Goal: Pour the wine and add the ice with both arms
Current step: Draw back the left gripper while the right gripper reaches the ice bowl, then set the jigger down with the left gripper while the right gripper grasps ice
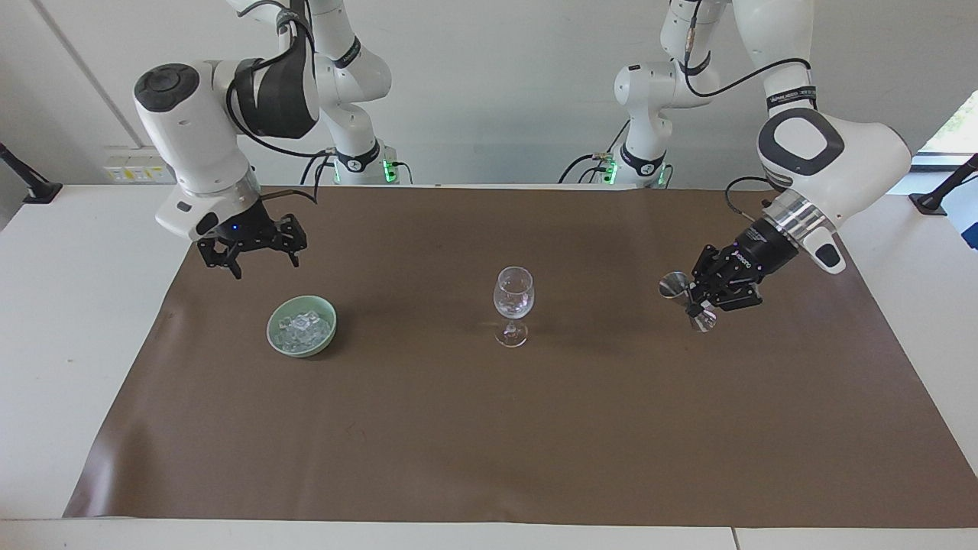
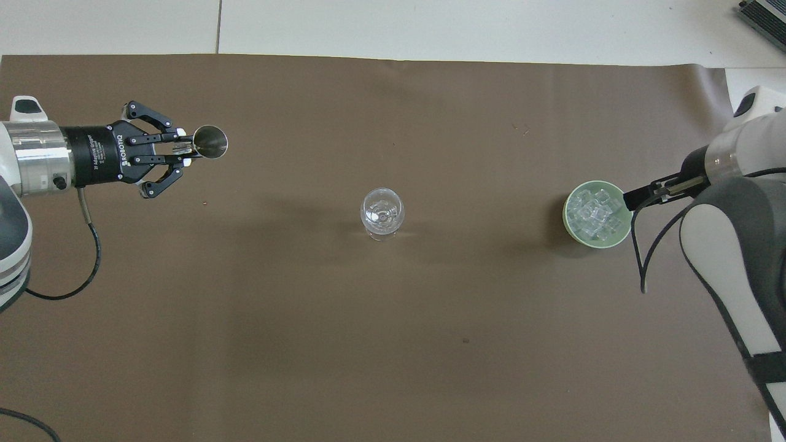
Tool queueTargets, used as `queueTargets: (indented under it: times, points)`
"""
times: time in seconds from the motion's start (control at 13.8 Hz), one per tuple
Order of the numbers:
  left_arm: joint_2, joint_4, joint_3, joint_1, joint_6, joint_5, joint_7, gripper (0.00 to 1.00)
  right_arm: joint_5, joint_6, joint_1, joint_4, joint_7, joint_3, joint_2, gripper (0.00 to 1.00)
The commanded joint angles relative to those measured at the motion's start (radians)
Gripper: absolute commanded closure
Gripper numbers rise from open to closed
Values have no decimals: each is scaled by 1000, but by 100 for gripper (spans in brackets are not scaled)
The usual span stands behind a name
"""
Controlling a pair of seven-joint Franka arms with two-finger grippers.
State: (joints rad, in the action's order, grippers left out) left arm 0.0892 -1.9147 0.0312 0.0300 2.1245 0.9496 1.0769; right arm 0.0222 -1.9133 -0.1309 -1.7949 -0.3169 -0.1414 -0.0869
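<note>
The ice (image 1: 302,326) (image 2: 591,213), small clear cubes, lies heaped in a pale green bowl (image 1: 273,334) (image 2: 616,239) standing on the brown mat (image 1: 489,428) (image 2: 393,344) toward my right arm's end of the table. The single cubes run together, and I cannot count them in either view.

My right gripper (image 1: 253,262) hangs in the air just beside the bowl, on the side toward my right arm's end of the table, fingers spread wide and holding nothing, clear of the ice and of the rim. In the overhead view only a dark finger (image 2: 638,196) of it shows at the bowl's edge; the rest is covered by the arm's own wrist and cable, so touching must be read from the facing view, where the fingers stand well above the bowl.

A stemmed wine glass (image 1: 513,299) (image 2: 382,212) stands upright at mid-mat, well apart from the bowl. Whether it holds any liquid I cannot make out.

My left gripper (image 1: 699,299) (image 2: 183,147) is over the mat toward the left arm's end, well apart from the glass, fingertips clamped on the narrow waist of a metal double-cone jigger (image 1: 682,295) (image 2: 209,141). The jigger is tilted and held off the mat; its lower cone is partly hidden by my fingers in the overhead view.
</note>
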Motion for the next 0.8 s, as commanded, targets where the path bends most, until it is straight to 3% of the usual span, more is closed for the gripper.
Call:
queueTargets:
  times: [0.0, 0.29, 0.43, 0.72]
  points:
    - [58, 55, 103, -1, -141, 92, -72, 100, -7, -87, 0, -37, -89, -3, -28, 0]
    - [115, 57, 193, -2, -260, 167, -152, 100, -7, -196, 2, -115, -151, -3, -70, 0]
    - [158, 60, 271, -1, -336, 269, -182, 100, -7, -242, 2, -153, -159, -3, -73, 0]
    - [222, 69, 329, -8, -414, 369, -184, 100, -7, -331, 2, -221, -183, -3, -93, 0]
